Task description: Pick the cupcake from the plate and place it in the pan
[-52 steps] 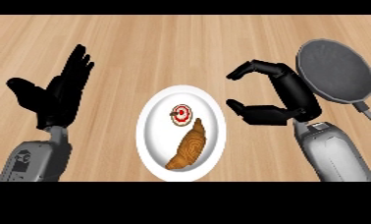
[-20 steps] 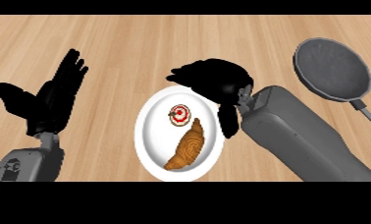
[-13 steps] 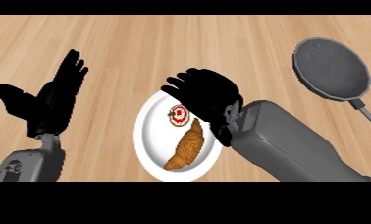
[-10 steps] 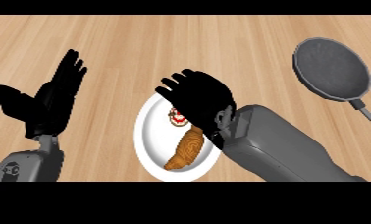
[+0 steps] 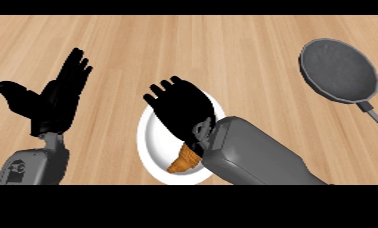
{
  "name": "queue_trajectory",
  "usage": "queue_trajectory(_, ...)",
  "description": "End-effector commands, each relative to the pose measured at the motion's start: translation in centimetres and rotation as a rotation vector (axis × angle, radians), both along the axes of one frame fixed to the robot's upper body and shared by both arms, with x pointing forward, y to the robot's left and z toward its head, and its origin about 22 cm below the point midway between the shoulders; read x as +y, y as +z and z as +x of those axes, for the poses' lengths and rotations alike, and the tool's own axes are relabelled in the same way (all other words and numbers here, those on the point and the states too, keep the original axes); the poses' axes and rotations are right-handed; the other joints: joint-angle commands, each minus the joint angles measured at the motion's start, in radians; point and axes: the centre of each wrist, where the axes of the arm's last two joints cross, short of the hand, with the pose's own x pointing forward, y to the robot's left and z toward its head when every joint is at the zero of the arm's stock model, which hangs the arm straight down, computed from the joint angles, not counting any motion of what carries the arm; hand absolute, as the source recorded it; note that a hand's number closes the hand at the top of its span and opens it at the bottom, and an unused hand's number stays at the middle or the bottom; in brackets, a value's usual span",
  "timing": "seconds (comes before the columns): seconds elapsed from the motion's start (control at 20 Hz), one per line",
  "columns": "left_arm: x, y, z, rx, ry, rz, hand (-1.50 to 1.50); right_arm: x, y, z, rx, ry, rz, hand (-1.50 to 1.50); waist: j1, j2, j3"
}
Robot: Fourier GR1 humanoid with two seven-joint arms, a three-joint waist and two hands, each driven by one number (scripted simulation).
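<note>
Landmark: the white plate (image 5: 151, 139), near the counter's front edge.

Nearest, over the plate's near-right part: the grey right forearm (image 5: 255, 154), crossing in at a slant. Just left of it, on the plate's near part, 1 end of a brown croissant (image 5: 184, 161) showed; the rest was covered.

Directly over the plate's middle and far part: the right hand (image 5: 181, 107), back toward the view, fingers pointing up-left past the far rim. Whether they were spread flat or curling underneath, cannot tell. The cupcake was not visible at all; judged to sit on the plate beneath this hand, unconfirmed.

Left of the plate, well apart: the left hand (image 5: 55, 97), fingers straight and upward, thumb out, resting and holding nothing.

Far right of the plate, well apart and farther back: the dark round pan (image 5: 339, 71), handle running toward the right edge.

Risks, as judgement only:
- Hand hides both items, so the fingers could close on the croissant, or on both pastries, since they lie close on 1 plate.
- A descent off-centre could tip the cupcake or push it toward the rim.
- Forearm lies low over the croissant; lifting away toward the pan could drag it or shift the plate.
- Long carry rightward; a poor hold could let the cupcake slip before the pan.
</note>
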Motion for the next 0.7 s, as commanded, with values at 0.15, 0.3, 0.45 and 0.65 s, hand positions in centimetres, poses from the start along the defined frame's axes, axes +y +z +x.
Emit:
queue_trajectory(0.15,0.9,-1.1,-0.4,0.007,-0.012,-0.001,0.0,1.0,-0.5,0.1,-0.032,-0.049,-0.047,-1.5,0.0,0.0,0.0)
queue_trajectory(0.3,0.3,-1.8,0.4,0.0,-0.01,-0.001,0.0,1.0,-1.7,2.2,-0.021,-0.072,-0.049,-1.5,0.0,0.001,0.0)
queue_trajectory(0.45,-0.3,1.8,0.8,-0.018,-0.007,0.008,0.0,0.7,-2.8,3.1,-0.004,-0.057,-0.006,-1.5,0.004,0.002,0.0)
queue_trajectory(0.65,1.4,-0.2,1.5,-0.002,0.017,0.008,0.0,0.8,-4.7,2.0,0.022,-0.049,-0.073,-1.5,-0.002,0.001,0.0)
